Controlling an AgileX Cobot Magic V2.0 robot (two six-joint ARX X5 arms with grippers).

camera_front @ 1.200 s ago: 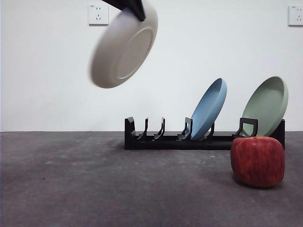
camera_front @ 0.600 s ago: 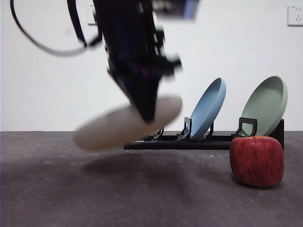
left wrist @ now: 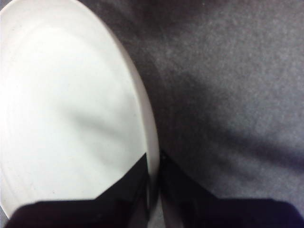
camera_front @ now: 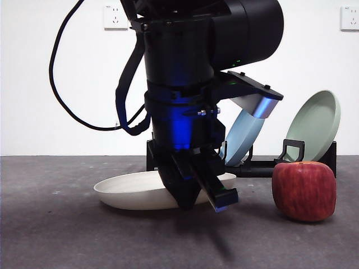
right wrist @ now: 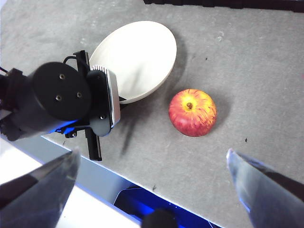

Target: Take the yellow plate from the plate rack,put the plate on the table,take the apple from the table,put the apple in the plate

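Here the yellow plate (camera_front: pixel 137 190) lies low on the table (camera_front: pixel 67 235), face up and empty, just in front of the plate rack (camera_front: pixel 263 166). The left gripper (camera_front: pixel 196 199) reaches down at the plate's near rim; in the left wrist view its two black jaws stand clenched on that rim (left wrist: pixel 151 156), one above the plate's inner face and one outside. The rack's left slots hold nothing that shows; further right the blue plate (camera_front: pixel 242 140) leans in a middle slot, partly hidden by the arm, and the pale green plate (camera_front: pixel 317 124) leans in the end slot. The apple (camera_front: pixel 304 190) sits on the table to the right of the yellow plate, near but apart from it. The right gripper (right wrist: pixel 152 164) hangs high above the table, jaws spread wide, holding nothing.
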